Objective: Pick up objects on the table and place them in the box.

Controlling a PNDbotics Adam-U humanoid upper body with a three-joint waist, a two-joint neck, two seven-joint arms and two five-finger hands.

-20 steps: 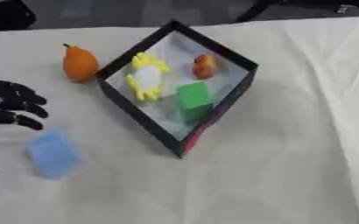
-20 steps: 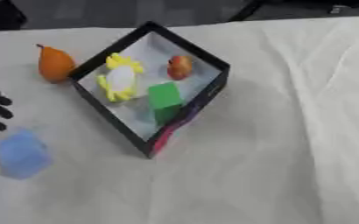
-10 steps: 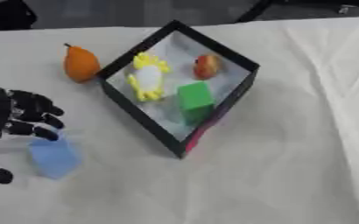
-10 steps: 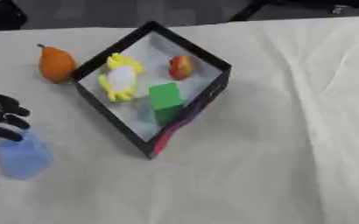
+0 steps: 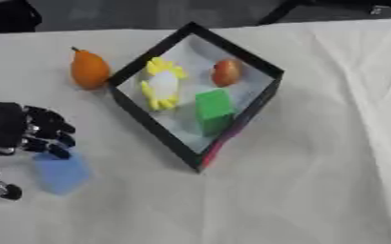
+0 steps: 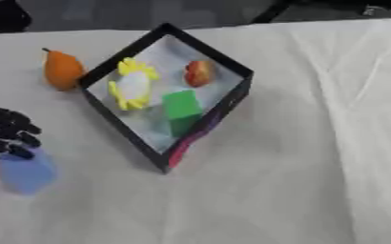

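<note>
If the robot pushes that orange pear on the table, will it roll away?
Probably a little. The orange pear looks rounded and smooth, so it could wobble or roll toward the black box beside it. Its narrow top would likely make it curve, not go straight. The left hand is at the blue block, not the pear.

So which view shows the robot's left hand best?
The left eye view: the left hand shows with its palm, curled fingers and thumb near the blue block. The right eye view cuts it off at the picture's edge, showing mainly the fingers.
</note>
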